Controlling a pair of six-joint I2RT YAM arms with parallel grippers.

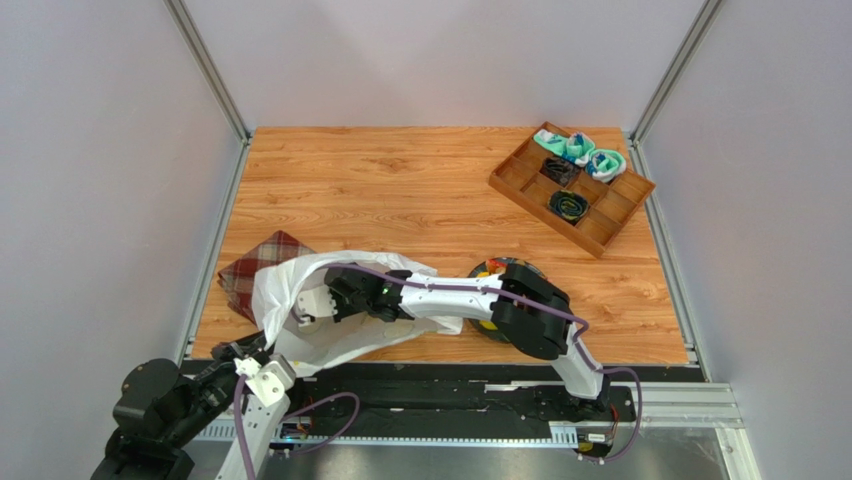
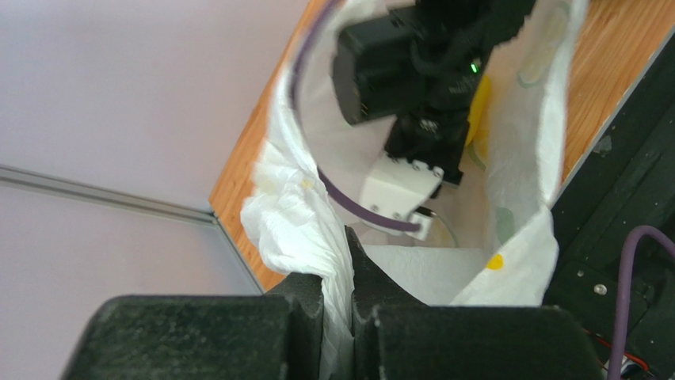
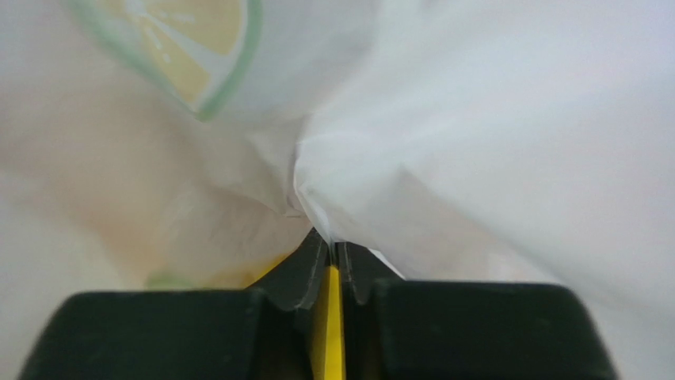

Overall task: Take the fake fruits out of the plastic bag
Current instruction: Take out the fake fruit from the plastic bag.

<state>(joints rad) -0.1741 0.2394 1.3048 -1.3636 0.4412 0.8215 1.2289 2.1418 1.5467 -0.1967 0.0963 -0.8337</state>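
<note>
**Fig.** The plastic bag (image 1: pixel 275 300) was laid at the near left of the tabletop (image 1: pixel 400 190). Its thin, crinkly rim was clamped between the left fingers (image 2: pixel 305 297). Inside the bag, the right fingers (image 3: pixel 297 273) were closing on a fold of the bag, with a yellow fake fruit (image 3: pixel 329 332) behind them. The fruit was judged light, stiff and slick, best gripped across a narrow part. No other fruits could be seen in the bag.

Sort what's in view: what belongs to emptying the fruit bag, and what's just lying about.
Job: plastic bag; yellow fruit, close to the right hand inside the bag; left hand, pinching the bag's rim.
Lying about: red plaid cloth; wooden tray; teal rolled socks in it.
</note>
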